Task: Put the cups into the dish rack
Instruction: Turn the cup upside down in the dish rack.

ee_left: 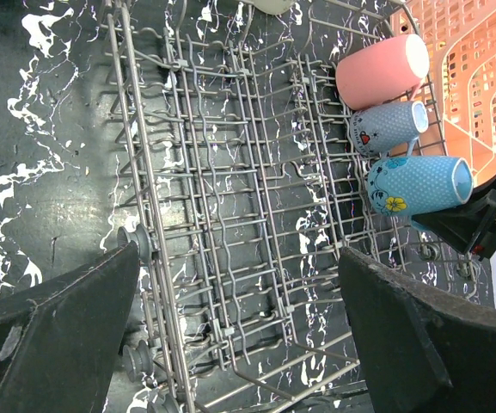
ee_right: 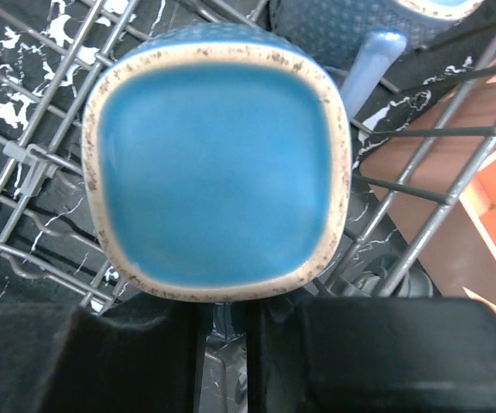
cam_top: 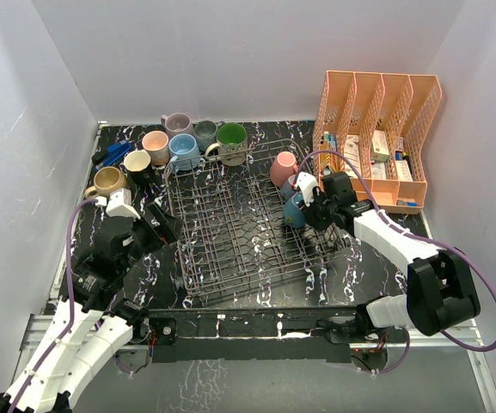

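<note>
Loading is about one third done: a pink ceramic mug (cam_top: 283, 168), a grey-blue dotted mug (ee_left: 385, 127) and a teal speckled mug (ee_right: 213, 172) lie at the right edge of the dark wire dish rack (cam_top: 230, 232). My right jaws (ee_right: 223, 314) are drawn narrow and appear to pinch the teal one. Seven mixed-colour mugs (cam_top: 183, 148) stand unloaded on the worktop (cam_top: 359, 275) at upper left, and my left jaws (ee_left: 239, 258) hang wide and empty over the rack.

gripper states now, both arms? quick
Left gripper: open, empty, above the rack.
Right gripper: closed on the teal mug, apparently by its rim.
</note>
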### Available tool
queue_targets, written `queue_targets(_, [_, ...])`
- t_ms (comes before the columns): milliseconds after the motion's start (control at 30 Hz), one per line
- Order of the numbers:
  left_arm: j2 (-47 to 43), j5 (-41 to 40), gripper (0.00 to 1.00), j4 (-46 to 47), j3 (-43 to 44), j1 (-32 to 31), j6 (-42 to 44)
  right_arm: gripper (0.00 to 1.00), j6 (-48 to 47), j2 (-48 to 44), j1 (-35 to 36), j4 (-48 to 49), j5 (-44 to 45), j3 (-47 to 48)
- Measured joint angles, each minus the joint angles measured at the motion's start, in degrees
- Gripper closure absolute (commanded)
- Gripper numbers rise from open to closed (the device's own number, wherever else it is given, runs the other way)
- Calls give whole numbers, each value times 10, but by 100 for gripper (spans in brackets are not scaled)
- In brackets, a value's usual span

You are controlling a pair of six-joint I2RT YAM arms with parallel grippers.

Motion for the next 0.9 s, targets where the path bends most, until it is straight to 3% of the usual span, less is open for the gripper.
queue_targets(567, [-12,0,3,-6,-7,0,-3,92,49,22,-9,36,37,-2])
queue_targets(900, [-12,0,3,-6,-7,0,-4,84,49,31,-9,37,42,-3])
